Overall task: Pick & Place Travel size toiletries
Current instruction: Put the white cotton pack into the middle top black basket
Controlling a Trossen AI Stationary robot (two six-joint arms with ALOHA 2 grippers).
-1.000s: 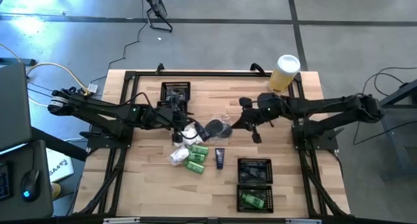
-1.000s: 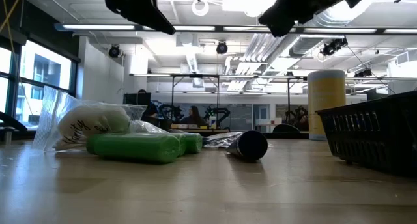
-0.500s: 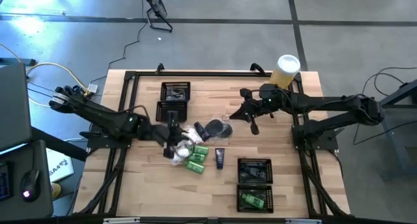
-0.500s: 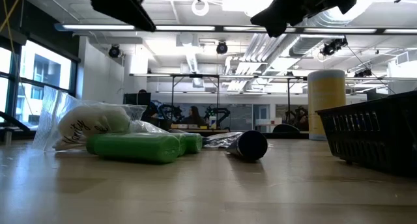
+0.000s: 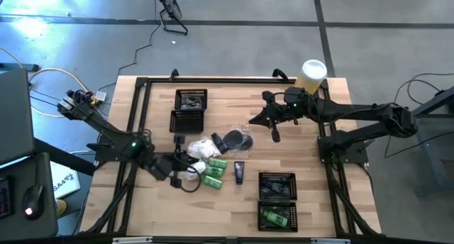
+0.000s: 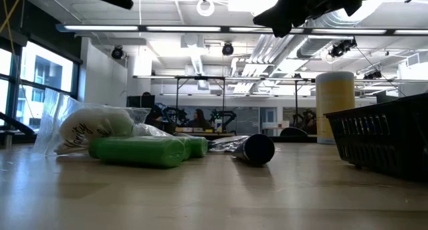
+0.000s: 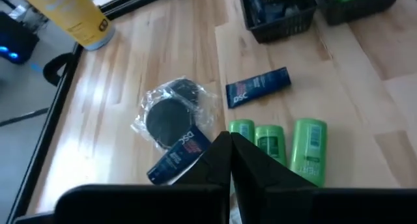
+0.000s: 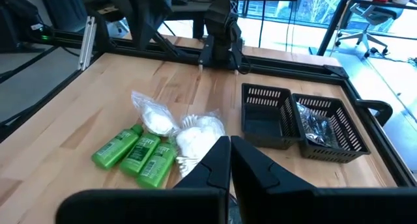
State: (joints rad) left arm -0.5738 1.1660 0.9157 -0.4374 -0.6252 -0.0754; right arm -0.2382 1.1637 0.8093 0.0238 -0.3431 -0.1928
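Wooden bench [image 5: 159,201] carries it all: three green bottles [image 5: 211,172] mid-bench beside white packets [image 5: 202,149], a dark tube [image 5: 239,172] just right, two mesh trays [image 5: 190,109] far left, two more [image 5: 277,199] near right, yellow cylinder [image 5: 311,79] far right.

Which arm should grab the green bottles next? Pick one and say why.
Left. Its gripper hangs right beside the green bottles, while the right gripper sits farther back, past the round cases.
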